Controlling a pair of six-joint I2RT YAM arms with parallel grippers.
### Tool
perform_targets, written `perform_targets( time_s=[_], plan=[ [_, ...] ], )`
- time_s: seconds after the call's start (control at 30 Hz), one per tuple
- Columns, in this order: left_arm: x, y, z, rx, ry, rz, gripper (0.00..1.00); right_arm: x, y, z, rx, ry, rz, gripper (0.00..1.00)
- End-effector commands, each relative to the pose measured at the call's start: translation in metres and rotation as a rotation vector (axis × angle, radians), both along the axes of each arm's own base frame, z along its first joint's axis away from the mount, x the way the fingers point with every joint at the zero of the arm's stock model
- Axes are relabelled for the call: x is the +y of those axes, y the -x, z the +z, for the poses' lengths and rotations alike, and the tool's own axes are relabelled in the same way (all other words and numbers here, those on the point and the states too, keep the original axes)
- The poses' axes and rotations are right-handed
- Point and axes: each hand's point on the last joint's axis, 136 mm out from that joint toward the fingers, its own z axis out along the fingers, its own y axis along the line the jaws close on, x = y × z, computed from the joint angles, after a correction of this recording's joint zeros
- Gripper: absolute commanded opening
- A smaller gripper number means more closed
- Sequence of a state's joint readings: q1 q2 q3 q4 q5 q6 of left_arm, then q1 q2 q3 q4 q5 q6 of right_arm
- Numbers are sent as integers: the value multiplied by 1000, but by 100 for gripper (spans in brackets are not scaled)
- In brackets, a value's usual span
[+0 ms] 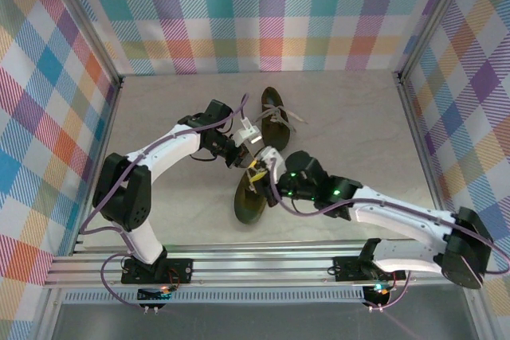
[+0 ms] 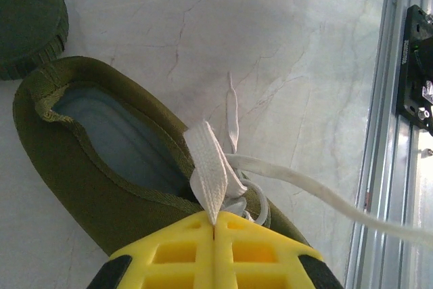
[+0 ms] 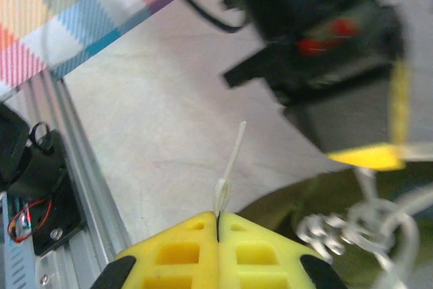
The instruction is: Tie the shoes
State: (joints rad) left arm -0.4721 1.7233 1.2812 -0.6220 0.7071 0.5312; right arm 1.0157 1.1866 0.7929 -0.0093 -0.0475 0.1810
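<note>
Two dark olive shoes lie mid-table: the far shoe and the near shoe. Both grippers meet over the near shoe's laces. In the left wrist view my left gripper is shut on a flat cream lace loop rising from the near shoe. Another lace strand runs off to the right. My right gripper is shut on a thin lace end, with the shoe and its knotted laces just beside it. From above, the left gripper and right gripper sit close together.
The far shoe's toe lies close behind the near one. An aluminium rail runs along the table's near edge. Checked cloth walls enclose the back and both sides. The blurred left wrist body hangs close above my right gripper.
</note>
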Motion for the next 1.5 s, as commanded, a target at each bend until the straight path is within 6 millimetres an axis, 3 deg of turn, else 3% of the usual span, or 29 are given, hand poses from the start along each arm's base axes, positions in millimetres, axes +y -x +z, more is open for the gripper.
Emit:
perform_targets(
  time_s=[0.0,0.4,0.5,0.63,0.73,0.8,0.87,0.93,1.03,1.17,1.3,1.47],
  plan=[
    [-4,-6,15,-18,50,-4,0,36,6,19,-101,-57,103,0],
    [-1,-10,15,-2,63,10,0,113,26,-19,-188,-14,224,0],
    [-1,-10,15,1,68,7,0,126,26,-28,-207,11,231,0],
    [-1,-9,14,7,69,6,0,131,13,-46,-222,55,171,0],
    [-2,-8,13,17,75,5,0,130,2,-58,-225,113,128,13],
    [-3,-9,13,21,83,16,0,128,2,-58,-211,126,118,36],
    [-5,-12,16,21,103,35,0,123,4,-50,-195,117,112,49],
    [-7,-13,19,17,121,50,0,114,6,-38,-179,98,91,50],
    [-6,-8,18,15,129,69,0,83,2,-22,-155,55,-28,50],
    [-4,4,4,-2,90,63,0,3,-32,-20,-76,62,-397,45],
    [-6,12,-7,-24,28,31,0,-69,-53,-50,171,50,-625,44],
    [-9,15,-7,-54,-33,-7,0,-122,-61,-102,377,257,-653,40]
  ],
)
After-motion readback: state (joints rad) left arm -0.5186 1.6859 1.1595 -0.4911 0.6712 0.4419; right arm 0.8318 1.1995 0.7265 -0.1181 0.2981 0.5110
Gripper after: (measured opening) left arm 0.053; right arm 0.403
